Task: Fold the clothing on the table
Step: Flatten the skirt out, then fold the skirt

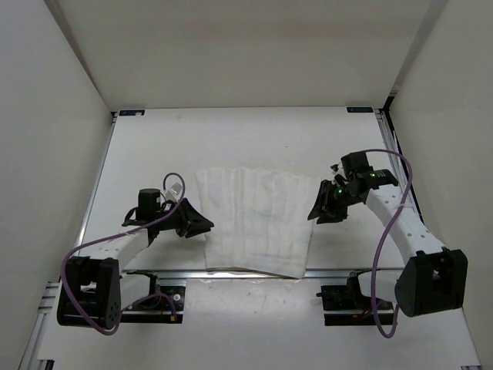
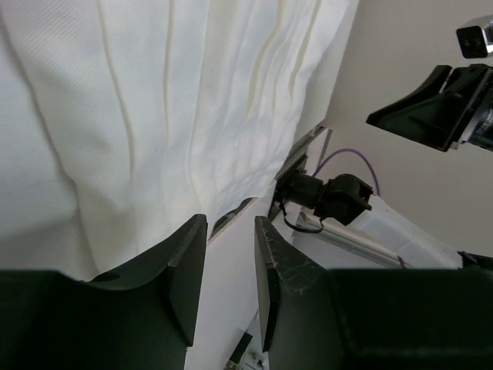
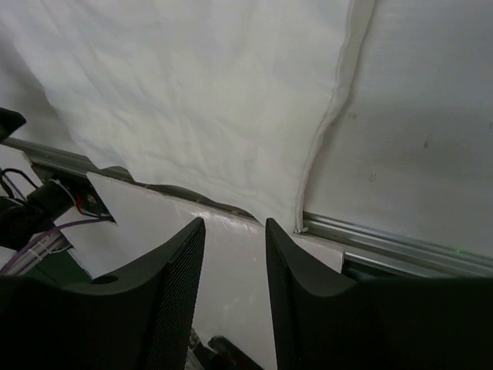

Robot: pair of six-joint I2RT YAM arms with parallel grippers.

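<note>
We see the clothing (image 1: 254, 227) lying flat at centre frame on the table (image 1: 262, 139), its lower edge draped over the silver rail (image 1: 331, 272). The left gripper (image 1: 203, 225) and right gripper (image 1: 315, 212) flank it, jaws spread, empty

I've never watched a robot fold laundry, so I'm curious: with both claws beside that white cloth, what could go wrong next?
The clothing overlaps the front rail of the table, so a tug might drag it off. The left gripper and right gripper stand open on opposite sides; reaching inward together, they might collide. The fabric looks thin and flat, so a pinch could miss.
</note>
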